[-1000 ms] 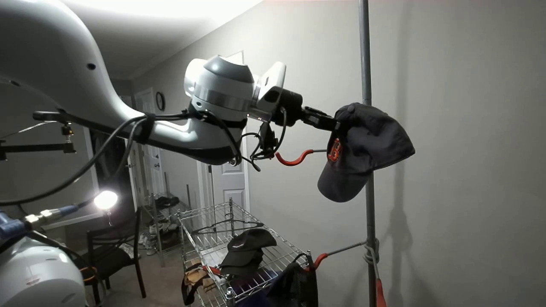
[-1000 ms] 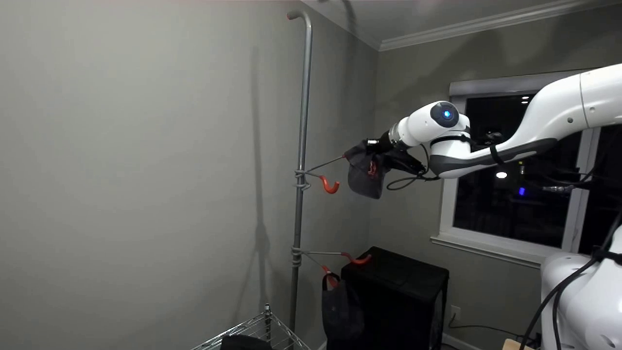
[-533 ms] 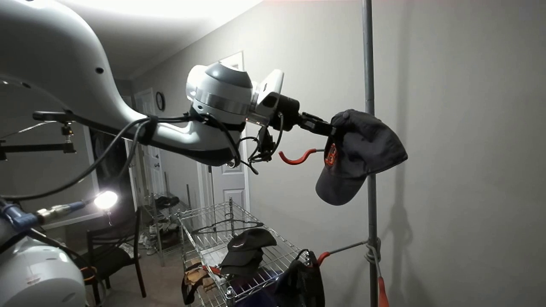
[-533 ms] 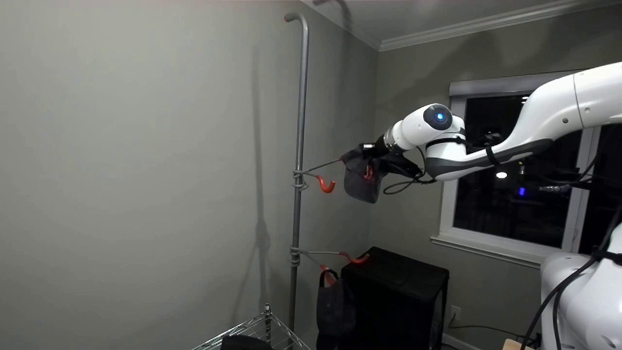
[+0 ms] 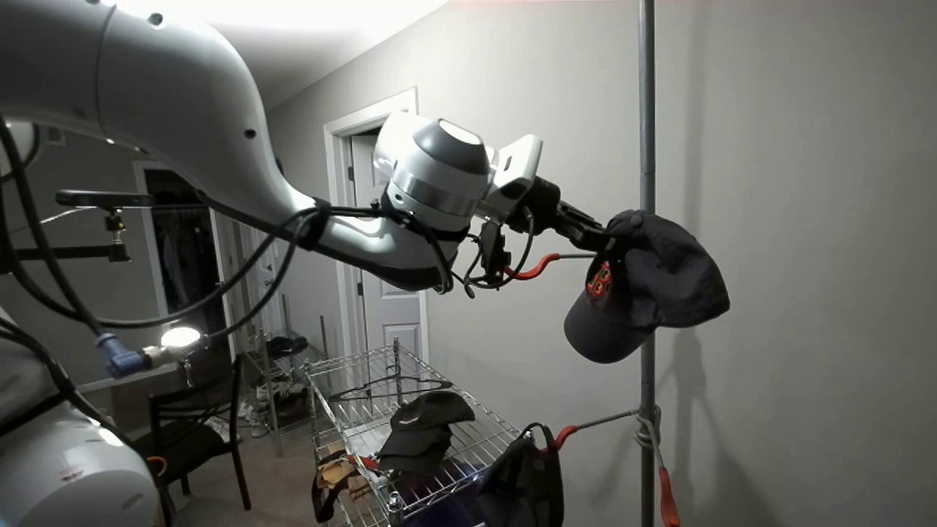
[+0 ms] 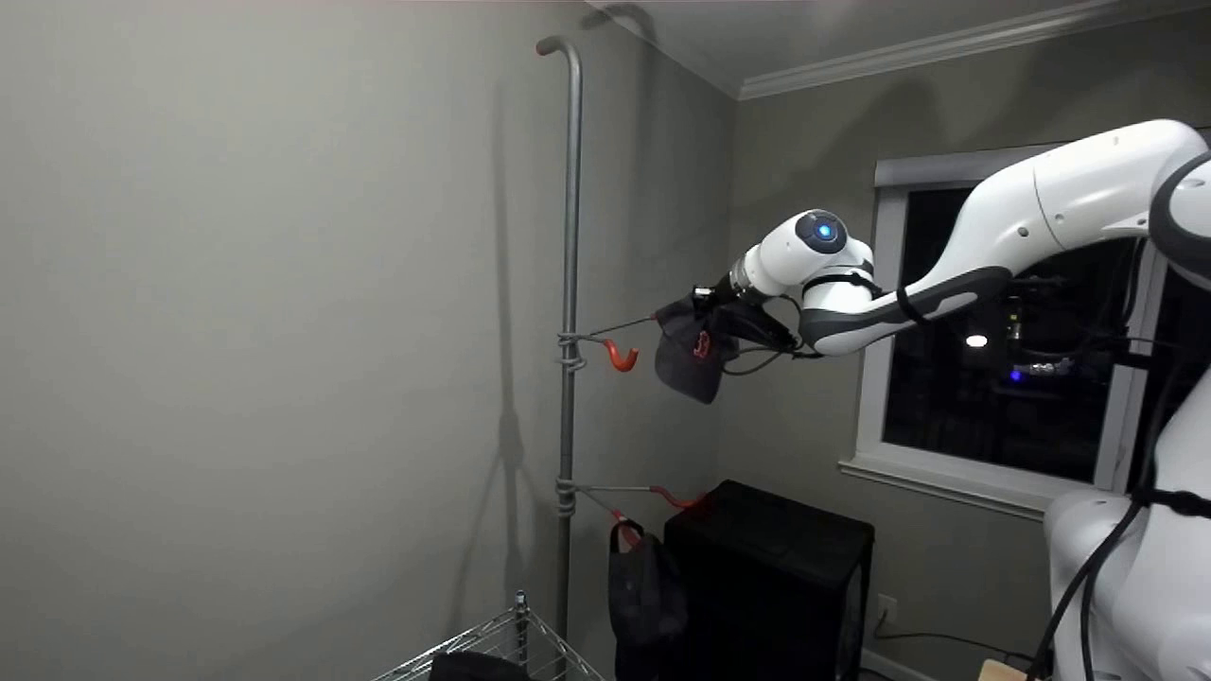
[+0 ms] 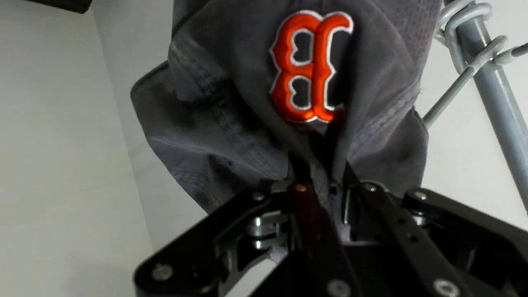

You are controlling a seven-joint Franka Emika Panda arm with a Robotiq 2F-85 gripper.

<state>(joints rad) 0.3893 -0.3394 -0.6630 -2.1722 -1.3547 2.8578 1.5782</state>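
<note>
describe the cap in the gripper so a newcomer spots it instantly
Find the tall grey pole by the wall. Beside an upper red hook, the gripper pinches a dark cap, brim down. Unlike the black caps on the wire rack, it bears a big orange-red letter B.

In an exterior view the ceiling (image 5: 329, 15) burns out to plain white, and a lamp (image 5: 180, 337) glares lower down, its detail lost. The pole (image 5: 647, 139) casts a soft shadow (image 6: 506, 331) on the grey wall (image 5: 820, 219) in both exterior views; the dark window (image 6: 984, 407) carries small bright spots (image 6: 975, 340). In the wrist view the pincer (image 7: 325, 171) looks dark and slightly soft, the orange letter (image 7: 319, 70) on the cap (image 7: 231, 62) crisp.
</note>
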